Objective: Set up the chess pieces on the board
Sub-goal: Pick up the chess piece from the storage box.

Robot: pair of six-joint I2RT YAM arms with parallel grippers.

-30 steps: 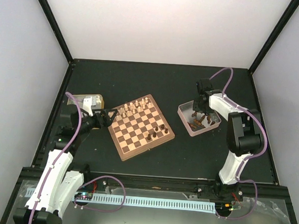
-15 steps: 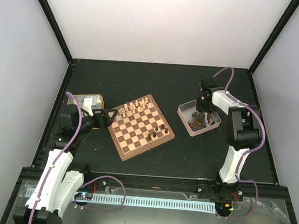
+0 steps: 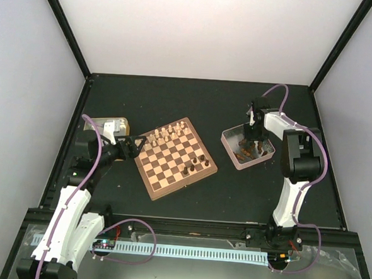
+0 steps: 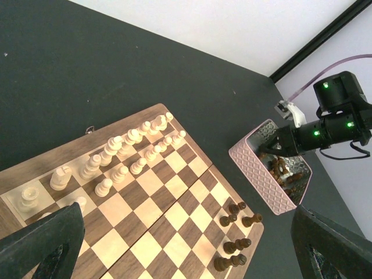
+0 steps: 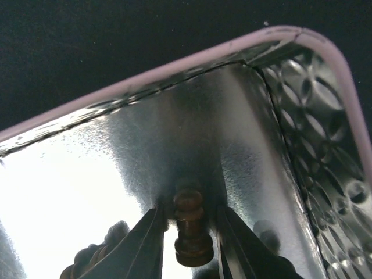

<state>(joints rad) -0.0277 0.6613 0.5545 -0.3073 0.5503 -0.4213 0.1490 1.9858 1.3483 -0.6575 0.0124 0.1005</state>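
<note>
Chessboard (image 3: pixel 176 158): square, wooden, with pale and dark brown chequered squares and a reddish-brown rim. It lies flat on the black table (image 3: pixel 194 102), left of centre, turned so that 1 corner points far and its sides run diagonally.

Cream chessmen (image 4: pixel 133 148): small pale turned wooden pieces, upright in 2 rows along the far-left side of the chessboard, long axes vertical.

Dark chessmen (image 4: pixel 235 232): small dark brown turned wooden pieces, several of them upright in a loose cluster by the near-right side of the chessboard. The exact count cannot be told.

Pinkish-sided tin (image 3: pixel 230 153): rectangular metal tin, shiny silver inside with embossed walls. It sits right of the chessboard and apart from it. More dark brown pieces lie heaped in it, at mixed angles.

Dark brown pawn (image 5: pixel 190 221): turned wood, with a round head, a narrow neck and a flared base. It is inside the pinkish-sided tin, close to 1 rounded corner. Its long axis runs level along the tin's floor, across the 2 downward-pointing fingers.

Right gripper (image 3: pixel 252 134): reaches down into the pinkish-sided tin, jaws part open around the dark brown pawn, 1 finger on each side of its base.

Left gripper (image 3: pixel 130 147): beside the left corner of the chessboard, jaws spread wide, holding nothing.

Gold-sided tin (image 3: pixel 121 120): rectangular metal tin, far left, behind the left arm.
</note>
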